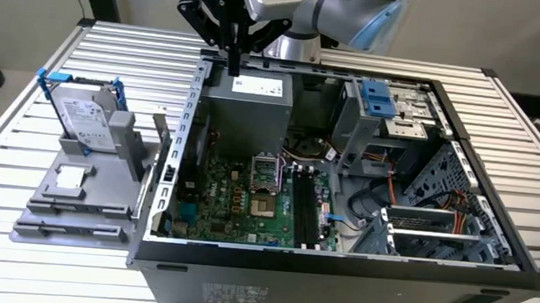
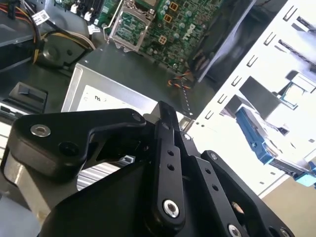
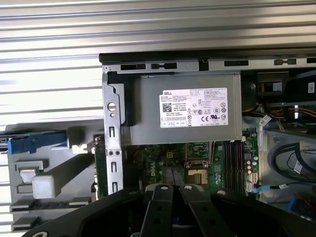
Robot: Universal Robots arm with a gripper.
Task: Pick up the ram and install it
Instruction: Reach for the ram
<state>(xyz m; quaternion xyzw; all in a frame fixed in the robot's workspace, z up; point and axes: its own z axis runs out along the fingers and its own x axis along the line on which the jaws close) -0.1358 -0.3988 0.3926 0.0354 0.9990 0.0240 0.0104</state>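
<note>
My gripper (image 1: 233, 67) hangs over the far rim of the open computer case (image 1: 338, 264), just above the silver power supply (image 1: 250, 99). Its two black fingers are pressed together in both wrist views, and I see nothing between them (image 2: 168, 116) (image 3: 173, 190). The ram is in the long slotted holders of the grey fixture on the table. The long black memory slots (image 1: 304, 212) lie on the green motherboard (image 1: 237, 199), well below and nearer than the gripper; they also show in the first wrist view (image 3: 237, 153).
A grey fixture (image 1: 72, 208) stands on the slatted table at the exterior view's left. It holds an upright silver hard drive in a blue frame (image 1: 84, 119). Drive cages and cables fill the case at the exterior view's right (image 1: 420, 207).
</note>
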